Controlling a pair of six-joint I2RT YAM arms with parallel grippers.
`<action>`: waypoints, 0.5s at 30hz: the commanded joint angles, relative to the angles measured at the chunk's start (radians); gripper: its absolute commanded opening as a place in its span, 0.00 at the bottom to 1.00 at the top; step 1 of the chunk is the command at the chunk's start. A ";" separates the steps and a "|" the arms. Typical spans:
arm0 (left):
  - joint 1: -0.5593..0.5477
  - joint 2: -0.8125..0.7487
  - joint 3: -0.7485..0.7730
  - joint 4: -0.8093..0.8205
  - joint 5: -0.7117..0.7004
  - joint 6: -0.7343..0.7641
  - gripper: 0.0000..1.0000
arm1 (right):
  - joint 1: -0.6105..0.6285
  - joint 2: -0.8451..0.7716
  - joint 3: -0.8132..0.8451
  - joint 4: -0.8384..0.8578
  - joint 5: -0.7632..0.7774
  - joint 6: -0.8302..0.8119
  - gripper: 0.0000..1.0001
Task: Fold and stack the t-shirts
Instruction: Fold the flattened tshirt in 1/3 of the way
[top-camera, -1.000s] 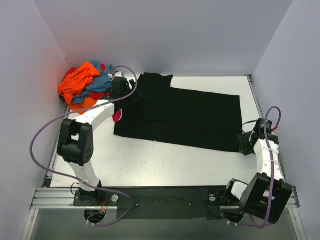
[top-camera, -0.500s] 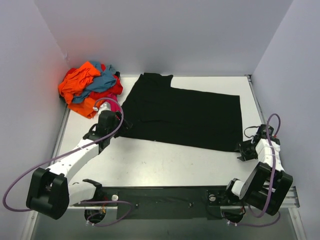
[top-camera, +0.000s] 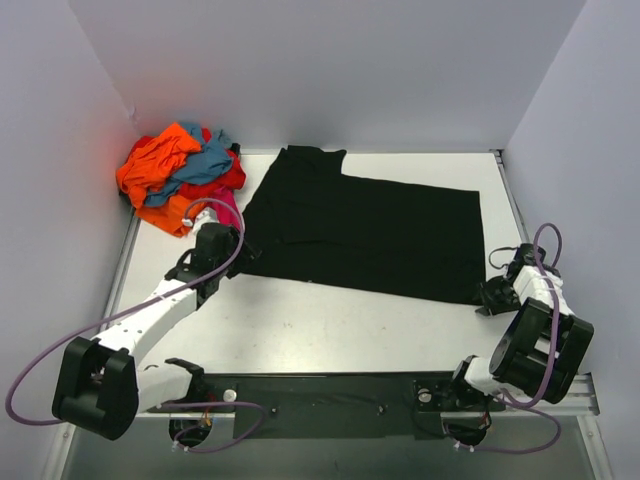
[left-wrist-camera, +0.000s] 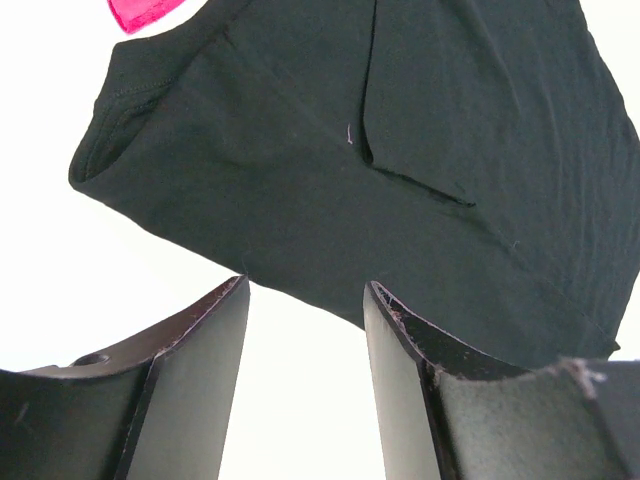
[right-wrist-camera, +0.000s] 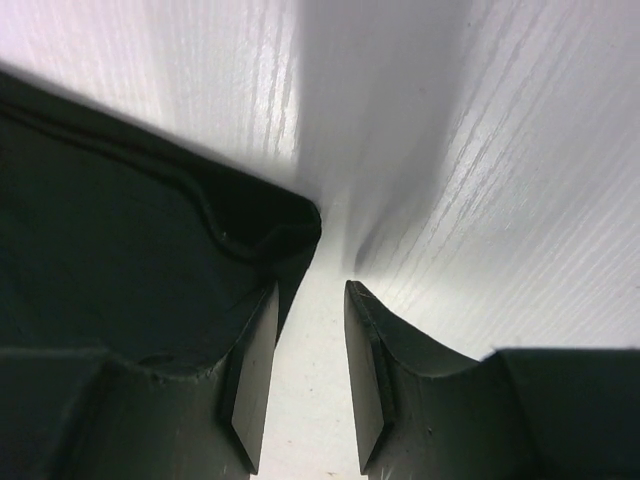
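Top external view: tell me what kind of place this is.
Probably a robot test cell: white table boxed in by bare walls, one black t-shirt spread flat, coloured shirts heaped in a corner.

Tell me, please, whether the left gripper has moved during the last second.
Yes. The left gripper has pulled back from beside the clothes pile toward the table's near edge, now at the black shirt's near-left corner.
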 joint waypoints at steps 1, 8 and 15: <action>0.006 0.020 0.045 0.002 -0.015 -0.005 0.59 | -0.007 0.013 0.011 -0.020 0.070 0.052 0.29; 0.010 0.049 0.050 -0.001 -0.020 -0.021 0.59 | -0.033 0.020 -0.015 -0.016 0.087 0.067 0.06; 0.012 0.071 0.041 -0.001 -0.038 -0.054 0.58 | -0.034 -0.026 -0.015 -0.014 0.069 0.035 0.01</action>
